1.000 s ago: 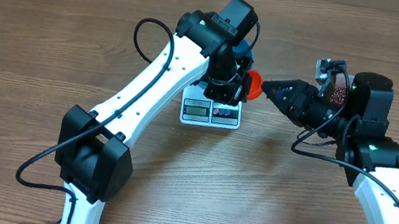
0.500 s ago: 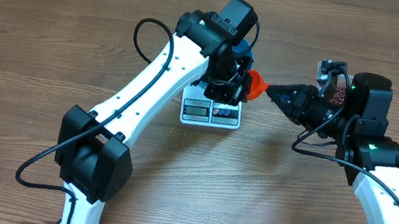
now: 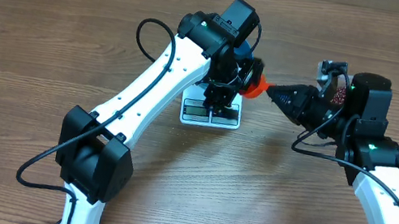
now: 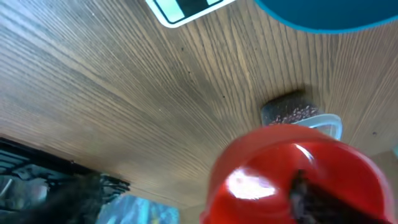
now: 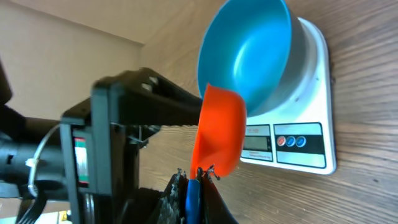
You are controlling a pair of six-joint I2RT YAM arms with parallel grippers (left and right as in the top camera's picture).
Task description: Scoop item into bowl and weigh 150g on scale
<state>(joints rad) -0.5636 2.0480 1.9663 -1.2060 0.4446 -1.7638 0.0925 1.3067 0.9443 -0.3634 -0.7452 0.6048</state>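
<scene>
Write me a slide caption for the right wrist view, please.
Right gripper holds the scoop beside the blue bowl on the scale.

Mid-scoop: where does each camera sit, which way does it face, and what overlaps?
Overhead: above the table, looking straight down; left arm, right arm, left gripper over the scale, right gripper holding the scoop.
Left wrist: angled down across the table at scoop and tub; own fingers unclear.
Right wrist: behind its gripper, facing the bowl on the scale; left gripper shows at left.
Shared: both wrist views show scoop, bowl, scale.
</scene>
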